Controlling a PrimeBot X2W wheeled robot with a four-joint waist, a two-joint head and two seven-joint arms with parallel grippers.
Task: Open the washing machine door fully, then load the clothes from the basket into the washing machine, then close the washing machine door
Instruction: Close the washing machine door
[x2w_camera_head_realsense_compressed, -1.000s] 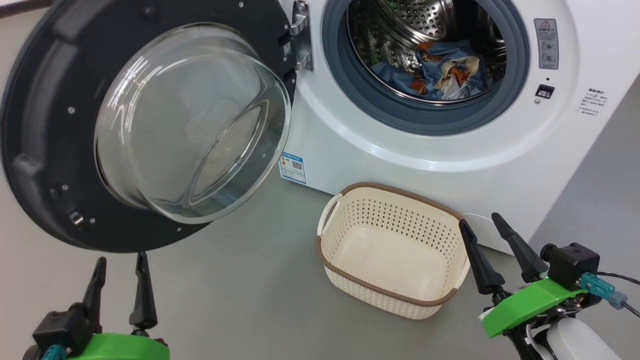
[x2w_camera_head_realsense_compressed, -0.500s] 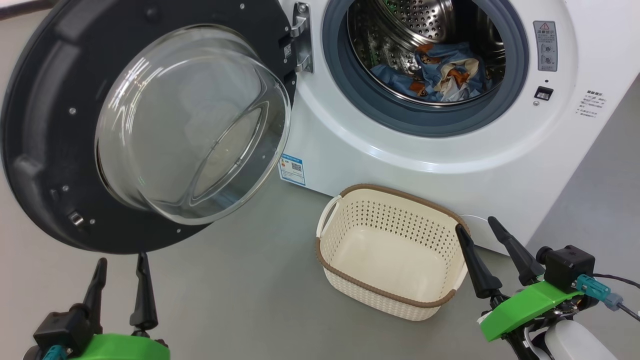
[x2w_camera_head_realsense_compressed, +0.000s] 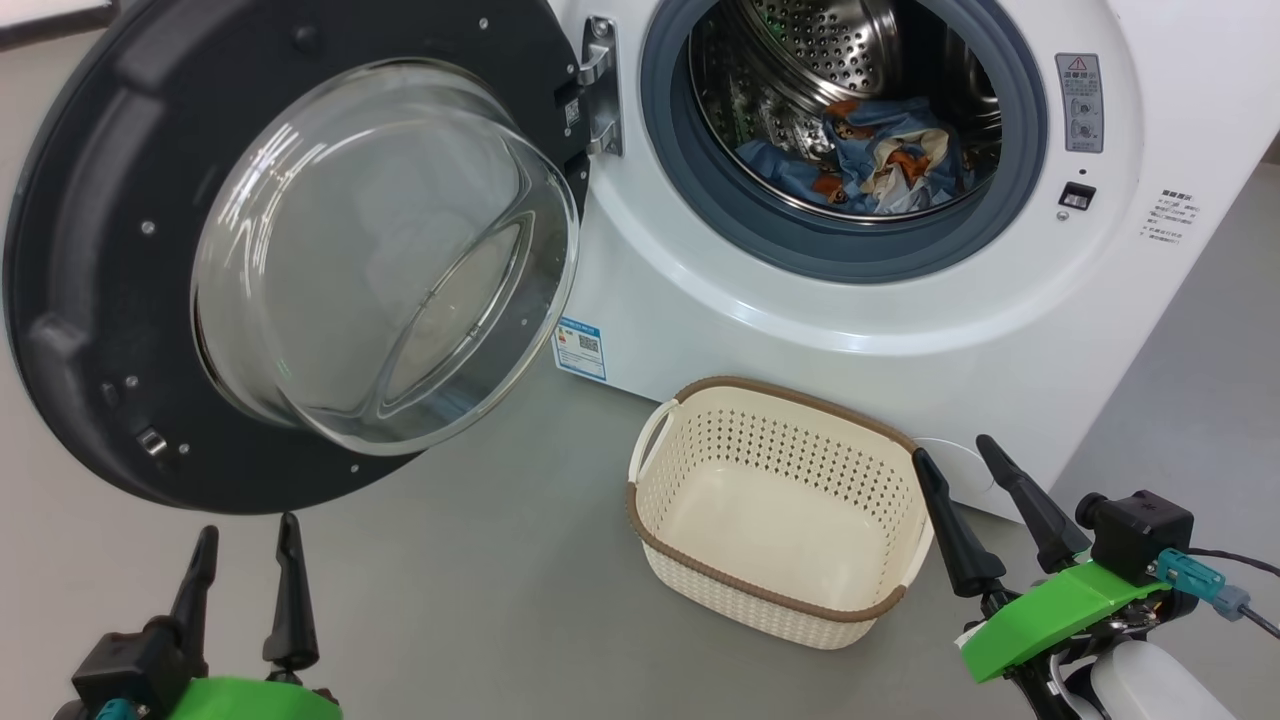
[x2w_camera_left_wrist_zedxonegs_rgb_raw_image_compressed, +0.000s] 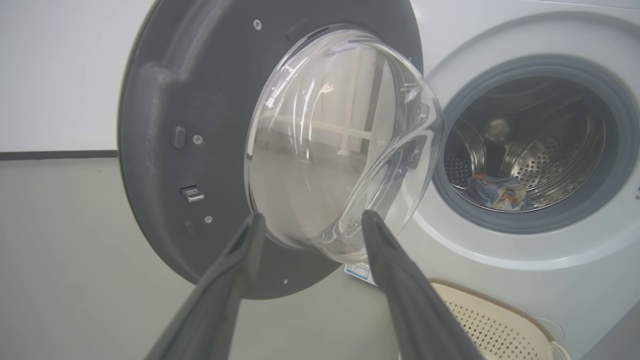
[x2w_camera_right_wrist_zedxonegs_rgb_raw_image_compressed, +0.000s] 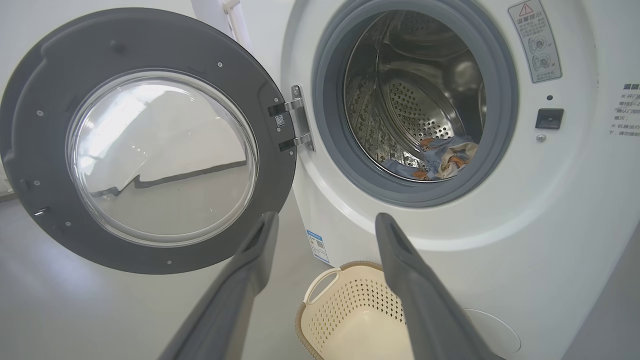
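Washing machine door (x2w_camera_head_realsense_compressed: 290, 250): swung wide on its hinge (x2w_camera_head_realsense_compressed: 600, 90) to the left of the drum opening, inner face and bulging glass bowl turned toward the robot.
Washing machine (x2w_camera_head_realsense_compressed: 900, 330): white front-loader, front facing the robot.
Clothes (x2w_camera_head_realsense_compressed: 870, 165): blue printed bundle low in the steel drum.
Basket (x2w_camera_head_realsense_compressed: 780, 452): upright on the floor just before the machine, mouth up, bare bottom showing, long axis roughly along the machine's front, one white handle at its left end.
Left gripper (x2w_camera_head_realsense_compressed: 249, 524): fingers spread, holding nothing, below the door.
Right gripper (x2w_camera_head_realsense_compressed: 950, 448): fingers spread, holding nothing, near the basket's right end.
Floor (x2w_camera_head_realsense_compressed: 500, 580): smooth grey.
Wall (x2w_camera_left_wrist_zedxonegs_rgb_raw_image_compressed: 55, 75): white, dark skirting.
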